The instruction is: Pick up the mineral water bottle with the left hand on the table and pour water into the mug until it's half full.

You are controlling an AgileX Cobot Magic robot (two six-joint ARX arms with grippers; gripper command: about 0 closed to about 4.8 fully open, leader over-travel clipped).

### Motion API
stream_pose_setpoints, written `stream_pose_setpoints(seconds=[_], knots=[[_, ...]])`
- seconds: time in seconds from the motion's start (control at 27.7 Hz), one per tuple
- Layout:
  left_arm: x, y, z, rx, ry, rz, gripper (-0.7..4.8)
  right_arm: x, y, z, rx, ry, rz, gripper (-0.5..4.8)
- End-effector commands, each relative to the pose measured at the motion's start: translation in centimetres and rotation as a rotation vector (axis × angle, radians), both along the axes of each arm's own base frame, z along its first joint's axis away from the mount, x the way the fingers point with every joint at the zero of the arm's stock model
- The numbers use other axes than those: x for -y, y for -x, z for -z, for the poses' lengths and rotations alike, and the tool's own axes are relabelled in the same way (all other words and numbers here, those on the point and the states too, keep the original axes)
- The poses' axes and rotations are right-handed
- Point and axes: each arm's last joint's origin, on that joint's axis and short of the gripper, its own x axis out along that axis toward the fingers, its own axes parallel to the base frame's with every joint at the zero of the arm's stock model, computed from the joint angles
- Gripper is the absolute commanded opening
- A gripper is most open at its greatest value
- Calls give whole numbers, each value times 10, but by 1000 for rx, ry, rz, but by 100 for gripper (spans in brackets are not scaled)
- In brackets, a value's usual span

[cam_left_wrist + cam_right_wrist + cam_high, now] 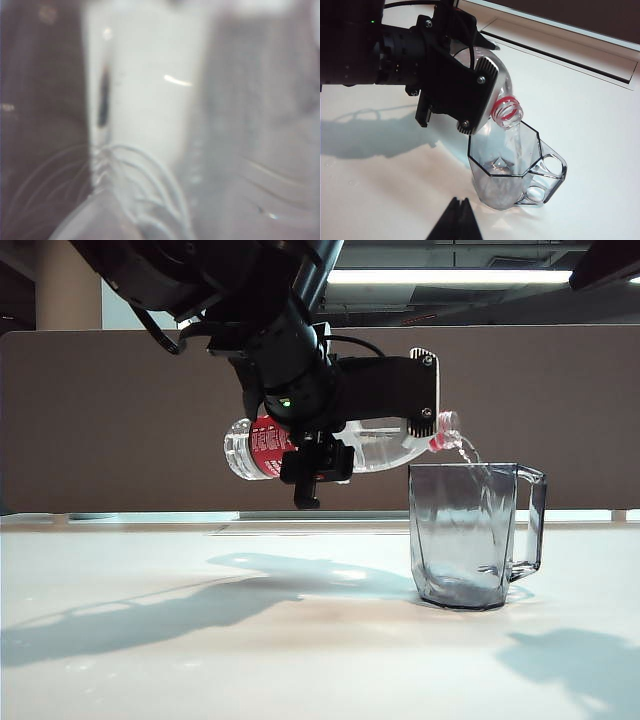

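Observation:
My left gripper (395,410) is shut on the mineral water bottle (380,447), which it holds almost level above the table (200,660). The bottle's red-ringed mouth (507,112) hangs over the mug's rim. A thin stream of water (466,451) falls into the clear faceted mug (465,535), which stands upright with its handle to the right and a shallow pool at its base. The left wrist view shows only a blurred close-up of the bottle's ribs (145,175). My right gripper (456,210) is shut and empty, hovering near the mug (507,167).
A brown partition (100,420) runs behind the table, with a slot along the table's back edge (560,52). Shadows of the arms lie on the white tabletop to the left of the mug and at the front right.

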Motion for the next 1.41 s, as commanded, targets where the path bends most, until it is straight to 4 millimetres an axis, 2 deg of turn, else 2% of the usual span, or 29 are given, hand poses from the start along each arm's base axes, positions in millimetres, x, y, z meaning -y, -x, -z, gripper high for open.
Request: stream_pose_setpoints(seconds=[0.04, 1.41], knots=[[2, 0, -14, 59, 54, -5, 241, 0, 0, -3, 14, -19, 2, -2], [1, -1, -14, 73, 23, -21, 241, 0, 0, -3, 14, -19, 2, -2]])
